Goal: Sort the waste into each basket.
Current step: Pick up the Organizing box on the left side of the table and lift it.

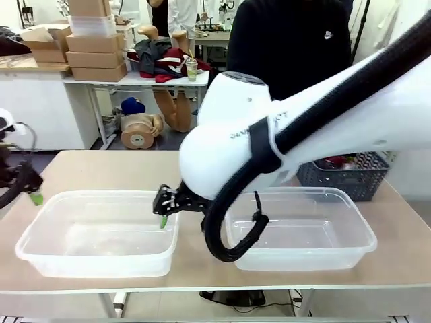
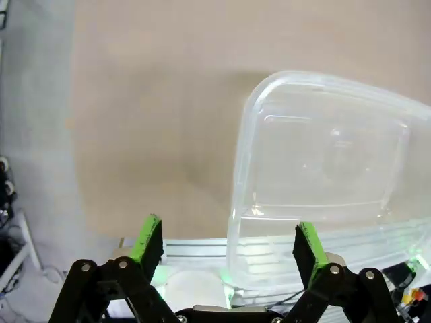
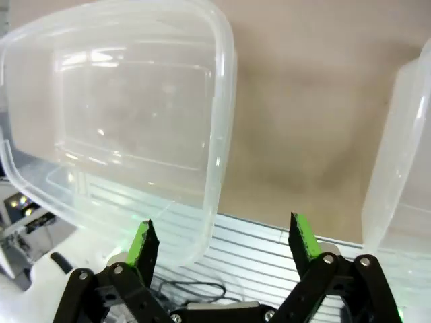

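Two clear baskets stand side by side near the table's front edge, the left basket [image 1: 40, 252] and the right basket [image 1: 357, 245], both with nothing in them. My right arm reaches across the middle. Its gripper [image 1: 163, 214] hangs open over the gap at the left basket's right rim. In the right wrist view the right gripper [image 3: 222, 241] is open, with one basket [image 3: 121, 114] on the left and the other's rim [image 3: 404, 155] on the right. My left gripper [image 1: 34, 195] hovers open at the far left; in its own view it [image 2: 227, 242] sits beside a basket [image 2: 323, 168]. The waste is mostly hidden: red bits [image 1: 335, 162] show in a dark basket.
A dark blue-grey lattice basket [image 1: 350, 180] stands at the back right, partly behind my right arm. A person in black [image 1: 289, 40] stands at the far side. Bare tan tabletop [image 1: 101, 168] lies behind the left basket.
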### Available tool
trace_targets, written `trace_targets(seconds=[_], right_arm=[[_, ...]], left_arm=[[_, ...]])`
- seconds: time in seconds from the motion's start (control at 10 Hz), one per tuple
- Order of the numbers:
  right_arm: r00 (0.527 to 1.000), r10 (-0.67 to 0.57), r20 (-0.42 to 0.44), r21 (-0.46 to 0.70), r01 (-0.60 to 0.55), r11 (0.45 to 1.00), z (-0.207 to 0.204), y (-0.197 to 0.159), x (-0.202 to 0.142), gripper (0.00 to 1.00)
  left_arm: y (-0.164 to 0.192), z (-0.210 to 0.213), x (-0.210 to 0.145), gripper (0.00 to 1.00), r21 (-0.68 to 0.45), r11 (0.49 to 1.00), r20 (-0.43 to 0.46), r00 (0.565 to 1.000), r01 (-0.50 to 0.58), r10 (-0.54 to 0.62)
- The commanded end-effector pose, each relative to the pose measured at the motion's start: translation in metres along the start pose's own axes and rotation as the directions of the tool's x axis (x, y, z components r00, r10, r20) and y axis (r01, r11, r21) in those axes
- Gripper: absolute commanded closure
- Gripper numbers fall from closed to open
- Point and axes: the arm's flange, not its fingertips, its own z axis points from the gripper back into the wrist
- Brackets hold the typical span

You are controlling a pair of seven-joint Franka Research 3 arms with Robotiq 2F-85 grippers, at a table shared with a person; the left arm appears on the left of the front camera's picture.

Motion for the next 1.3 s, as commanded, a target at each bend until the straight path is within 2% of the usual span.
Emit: trace_targets(seconds=[0.0, 0.1, 0.2, 0.3, 0.4, 0.5, 0.6, 0.7, 0.9, 1.0, 1.2], right_arm=[[0.999, 0.004, -0.033, 0.043, -0.002, 0.999, 0.000, -0.007, -0.010, 0.00], [1.000, 0.000, 0.000, 0.000, 0.000, 1.000, 0.000, 0.000, 0.000, 0.00], [0.998, -0.010, -0.058, -0.047, 0.007, 0.999, -0.006, 0.011, 0.005, 0.00], [0.992, 0.009, -0.122, -0.018, -0.011, 1.000, -0.013, 0.024, 0.017, 0.00], [0.989, -0.088, -0.119, -0.066, 0.080, 0.995, -0.016, 0.029, 0.029, 0.00], [0.985, -0.135, -0.105, -0.109, 0.124, 0.986, -0.022, 0.037, 0.038, 0.00], [0.983, -0.135, -0.124, -0.127, 0.119, 0.985, -0.030, 0.046, 0.044, 0.00], [0.979, -0.166, -0.117, -0.216, 0.138, 0.967, -0.038, 0.050, 0.049, 0.00], [0.977, -0.191, -0.099, -0.262, 0.159, 0.952, -0.043, 0.055, 0.051, 0.00], [0.973, -0.220, -0.070, -0.304, 0.189, 0.934, -0.046, 0.057, 0.050, 0.00], [0.978, -0.205, -0.047, -0.342, 0.177, 0.923, -0.050, 0.062, 0.045, 0.06]], left_arm=[[-0.001, 0.016, -0.003, 0.00, 0.014, 0.999, 0.044, 0.998, 0.033, -0.034], [-0.001, 0.016, -0.003, 0.00, 0.014, 0.999, 0.044, 0.998, 0.033, -0.034], [-0.002, 0.005, 0.000, 0.00, -0.002, 1.000, 0.013, 1.000, 0.013, -0.013], [-0.008, -0.017, 0.001, 0.00, 0.066, 0.992, -0.024, 0.994, 0.107, -0.106], [-0.013, -0.030, 0.001, 0.00, 0.050, 0.989, -0.068, 0.989, 0.137, -0.133], [-0.017, -0.038, -0.003, 0.00, 0.061, 0.985, -0.096, 0.983, 0.161, -0.155], [-0.019, -0.047, -0.005, 0.00, 0.052, 0.985, -0.113, 0.981, 0.166, -0.159], [-0.019, -0.057, -0.008, 0.00, 0.071, 0.983, -0.127, 0.979, 0.172, -0.162], [-0.023, -0.068, -0.011, 0.00, 0.086, 0.978, -0.156, 0.972, 0.191, -0.176], [-0.020, -0.071, -0.009, 0.00, 0.055, 0.979, -0.181, 0.966, 0.196, -0.184], [-0.015, -0.074, -0.007, 0.00, 0.046, 0.984, -0.180, 0.970, 0.173, -0.163]])
